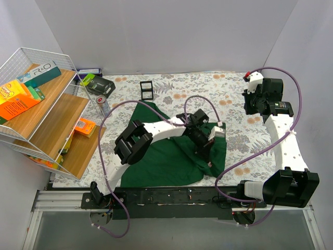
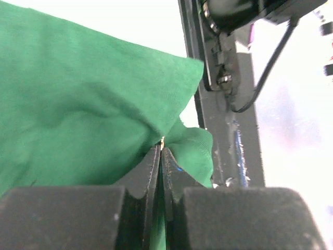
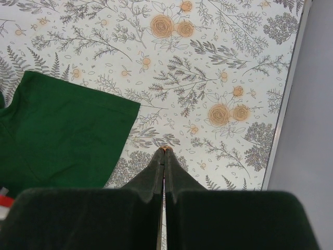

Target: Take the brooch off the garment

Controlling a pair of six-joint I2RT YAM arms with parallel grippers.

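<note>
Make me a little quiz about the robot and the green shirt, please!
1. True or false: the left gripper is shut on the shirt.
2. What is below the right gripper? A shirt, B flowered table, C bowl.
3. Fill in: the rack stands on the robot's ____ side.
Key: 1 true; 2 B; 3 left.

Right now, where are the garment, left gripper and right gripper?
garment (image 1: 161, 161), top external view, flat cloth near its front edge.
left gripper (image 2: 162, 147), left wrist view, shut tips pinching the cloth.
right gripper (image 3: 165, 152), right wrist view, the shut tips.
</note>
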